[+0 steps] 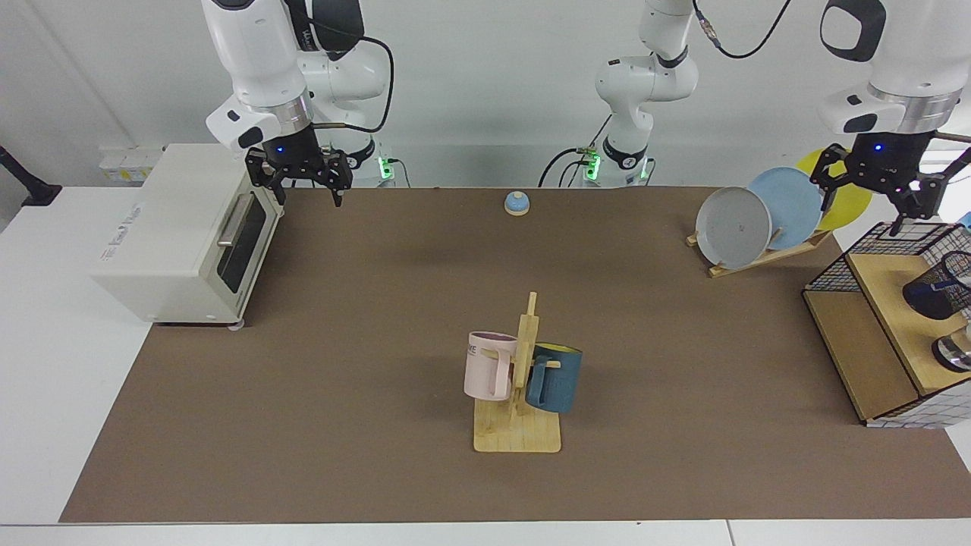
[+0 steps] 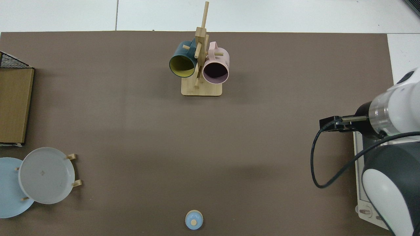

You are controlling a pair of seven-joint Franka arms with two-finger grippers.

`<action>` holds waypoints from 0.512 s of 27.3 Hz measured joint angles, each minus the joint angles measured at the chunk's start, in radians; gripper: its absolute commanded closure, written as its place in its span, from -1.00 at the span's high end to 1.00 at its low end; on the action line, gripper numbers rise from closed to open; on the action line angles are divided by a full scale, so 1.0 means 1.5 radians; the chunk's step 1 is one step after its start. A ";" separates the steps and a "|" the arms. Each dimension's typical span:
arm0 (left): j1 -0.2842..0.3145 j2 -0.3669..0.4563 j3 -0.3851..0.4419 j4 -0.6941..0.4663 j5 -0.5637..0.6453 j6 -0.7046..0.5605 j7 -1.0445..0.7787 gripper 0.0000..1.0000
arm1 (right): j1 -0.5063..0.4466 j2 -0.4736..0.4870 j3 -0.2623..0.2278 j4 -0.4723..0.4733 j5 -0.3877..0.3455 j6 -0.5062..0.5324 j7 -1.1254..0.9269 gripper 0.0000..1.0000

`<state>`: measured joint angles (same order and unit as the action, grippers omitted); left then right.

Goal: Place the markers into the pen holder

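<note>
The brown-covered table [image 1: 364, 318] carries a wooden mug tree [image 1: 520, 394] near its middle, with a pink mug [image 1: 488, 365] and a dark blue mug [image 1: 555, 377] hung on it. Far from the mug tree, toward the arms' bases, a small blue dome-shaped bell [image 1: 516, 202] is seen. A white toaster oven [image 1: 182, 231] stands at the table's edge on the right arm's side. On the opposite side, a wooden rack holds a grey plate [image 1: 733, 227], a light blue plate [image 1: 789, 203] and a yellow plate [image 1: 842, 182]. Beside that rack a wooden shelf unit [image 1: 872, 334] with a black wire-grid basket [image 1: 903, 236] is placed.

The small black wire-mesh pen holder [image 1: 941, 287] is seen on the shelf unit, well apart from the mug tree. A blue tip shows at its rim; whether it is the marker cannot be told.

The left pincer [image 1: 874, 199] hangs pointing downward above the wire-grid basket, in front of the yellow plate, its fingers spread and holding nothing. The right pincer [image 1: 303, 184] hangs beside the toaster oven's upper front edge, fingers likewise spread and empty; this arm waits.

In the top view the pen holder and the left pincer are cut out; only the right arm's wrist [image 2: 380, 114] above the toaster oven is shown.
</note>
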<state>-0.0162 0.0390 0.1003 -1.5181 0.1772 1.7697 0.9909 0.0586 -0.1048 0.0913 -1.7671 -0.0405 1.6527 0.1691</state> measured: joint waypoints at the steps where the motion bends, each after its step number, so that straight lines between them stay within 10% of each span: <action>1: -0.007 -0.002 -0.001 0.000 -0.009 -0.010 -0.037 1.00 | 0.000 0.000 0.000 0.000 0.000 0.000 0.000 0.99; 14: -0.062 -0.011 -0.007 -0.002 -0.126 -0.105 -0.442 1.00 | 0.000 0.000 0.000 0.000 0.000 0.000 0.000 0.99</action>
<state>-0.1095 0.0222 0.0899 -1.5215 -0.0124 1.6118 0.3280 0.0586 -0.1048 0.0913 -1.7671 -0.0405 1.6527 0.1691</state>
